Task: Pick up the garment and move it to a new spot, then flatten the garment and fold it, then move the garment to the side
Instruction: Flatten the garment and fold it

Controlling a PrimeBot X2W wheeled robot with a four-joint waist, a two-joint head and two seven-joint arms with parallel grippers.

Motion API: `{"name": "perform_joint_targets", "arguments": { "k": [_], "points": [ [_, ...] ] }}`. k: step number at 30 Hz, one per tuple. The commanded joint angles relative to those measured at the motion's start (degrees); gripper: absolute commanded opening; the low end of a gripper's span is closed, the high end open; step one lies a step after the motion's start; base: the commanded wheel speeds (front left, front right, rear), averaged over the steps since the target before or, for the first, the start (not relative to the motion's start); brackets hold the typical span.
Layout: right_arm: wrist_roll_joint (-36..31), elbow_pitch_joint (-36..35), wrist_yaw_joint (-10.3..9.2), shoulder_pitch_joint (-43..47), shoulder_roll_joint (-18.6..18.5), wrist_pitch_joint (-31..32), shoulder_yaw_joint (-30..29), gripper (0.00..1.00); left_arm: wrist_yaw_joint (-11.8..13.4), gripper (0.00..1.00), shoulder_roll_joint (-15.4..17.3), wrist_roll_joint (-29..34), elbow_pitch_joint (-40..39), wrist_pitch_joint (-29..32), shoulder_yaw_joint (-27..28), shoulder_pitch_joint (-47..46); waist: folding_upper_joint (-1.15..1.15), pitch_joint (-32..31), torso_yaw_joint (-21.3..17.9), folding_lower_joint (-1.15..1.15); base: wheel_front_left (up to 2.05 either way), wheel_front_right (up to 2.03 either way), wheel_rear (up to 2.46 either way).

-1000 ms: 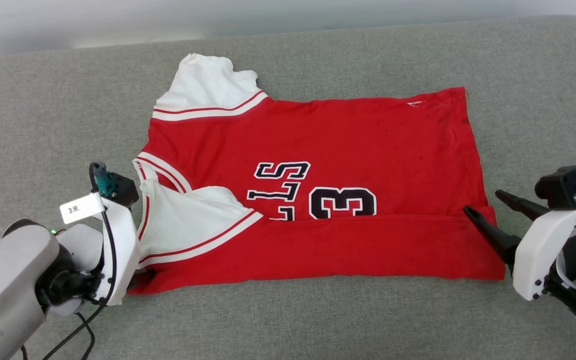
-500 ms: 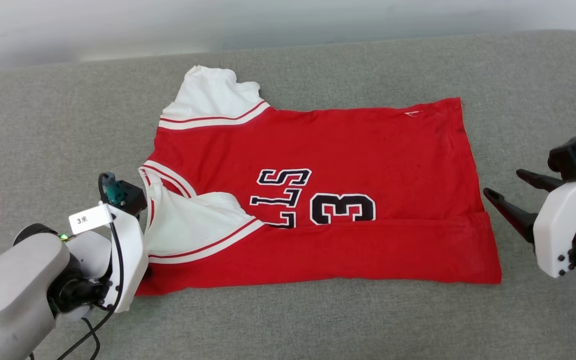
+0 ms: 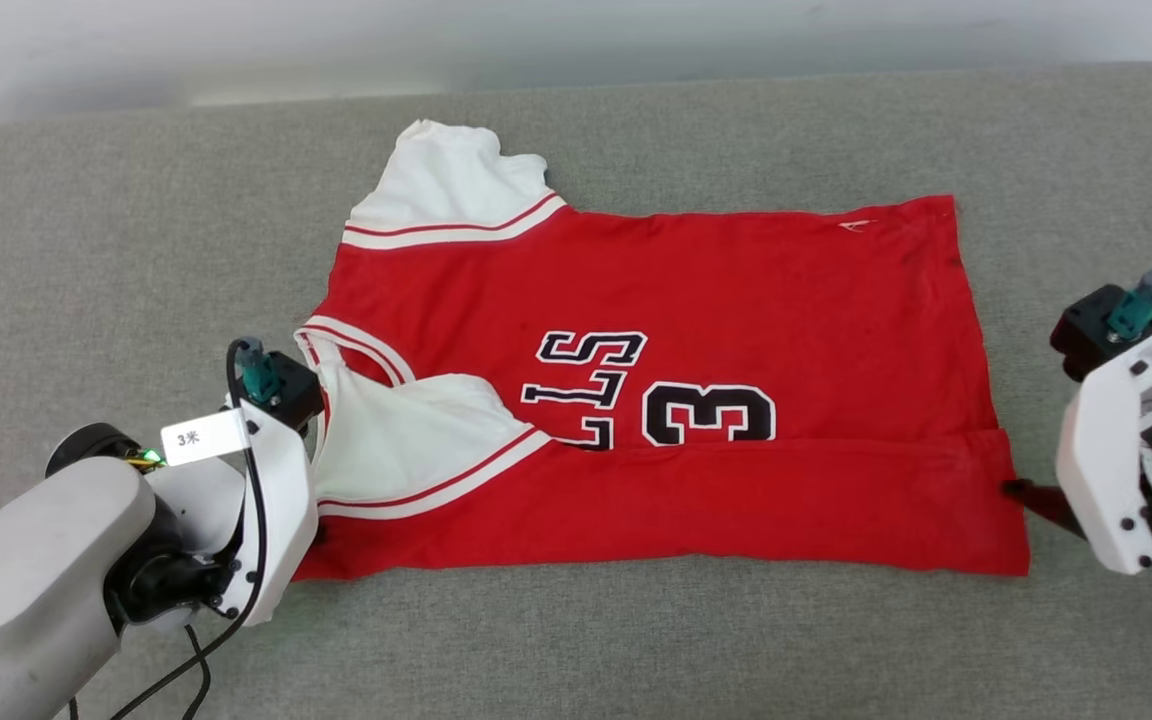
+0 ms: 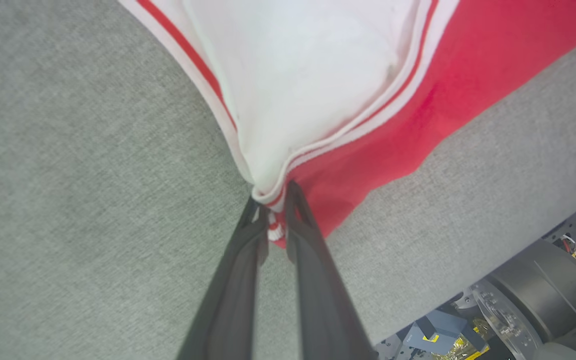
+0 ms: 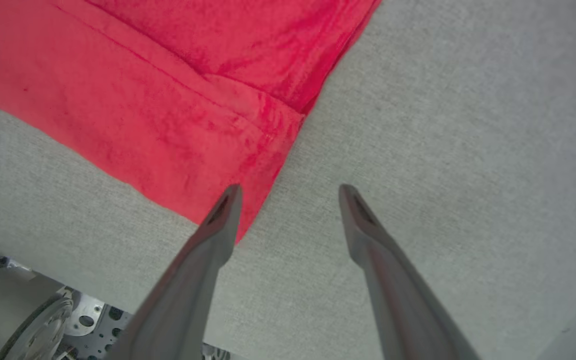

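Garment: the garment (image 3: 676, 290) lay flat at mid-frame on the grey cushion (image 3: 116, 250), lower edge folded up once
Left gripper (image 4: 274, 197): pinching the sleeve-side corner
Right gripper (image 5: 289, 190): spread at the hem corner, gripping nothing
Remaining: probably further folds, then moving aside

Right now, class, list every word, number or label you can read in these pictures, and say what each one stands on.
"3": black number on the garment.
"LLS": black letters beside it, sideways; any more lie under the fold.
"3米": white tag on the left arm.
White mark by the garment's edge: too small to read.
Yellow label, left wrist view's lower right: too small to read.
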Motion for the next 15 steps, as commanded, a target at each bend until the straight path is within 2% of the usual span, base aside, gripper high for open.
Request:
{"name": "perform_joint_targets", "arguments": {
  "k": [1,10,14,15],
  "points": [
    [0.32,1.54,-0.03,1.0,2.04,0.37,-0.65,1.0,0.31,0.0,-0.53,0.47,-0.4,-0.26,0.07,-0.69,0.0,0.93,0.54,0.01,0.0,0.0,0.0],
    [1.05,9.98,0.06,7.05,9.29,-0.09,2.64,1.0,0.03,0.0,-1.49,1.6,0.06,-1.33,-0.11,-1.83,0.0,3.81,1.89,0.01,0.0,0.0,0.0],
    [1.84,10.99,0.12,7.9,10.52,-2.37,4.92,0.99,-0.2,0.0,-1.77,1.53,0.79,-1.81,-0.37,-1.37,0.0,3.88,1.78,0.01,0.0,0.0,0.0],
    [1.93,10.88,0.13,7.29,10.66,-3.39,4.94,0.19,-0.26,0.0,-1.81,1.4,1.08,-2.05,-0.43,-1.07,0.0,3.66,1.63,0.01,0.0,0.0,0.0]
  ]
}}
